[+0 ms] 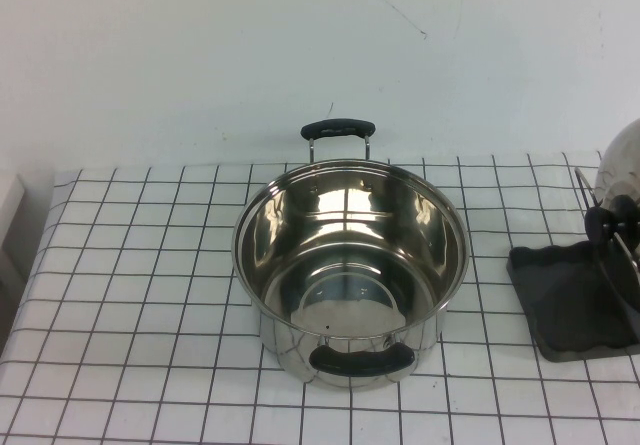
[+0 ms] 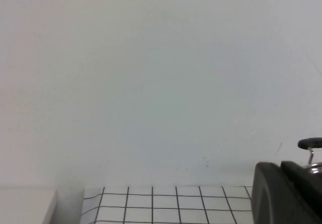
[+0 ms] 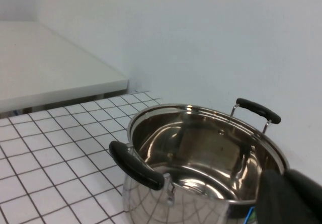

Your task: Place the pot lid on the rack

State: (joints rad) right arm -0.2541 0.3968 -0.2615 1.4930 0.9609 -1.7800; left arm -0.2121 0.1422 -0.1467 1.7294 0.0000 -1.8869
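Upright, domed lid [image 1: 622, 160], wire rack [image 1: 570, 300], tools [image 2: 287, 194] [image 3: 289, 196] nearside

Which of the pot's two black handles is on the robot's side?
The lower handle in the high view; the other handle faces the wall. Left gripper and right gripper barely show.

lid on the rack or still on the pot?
On the rack. The lid stands on edge in the rack, right of the open, empty pot. Neither pincer shows in the high view.
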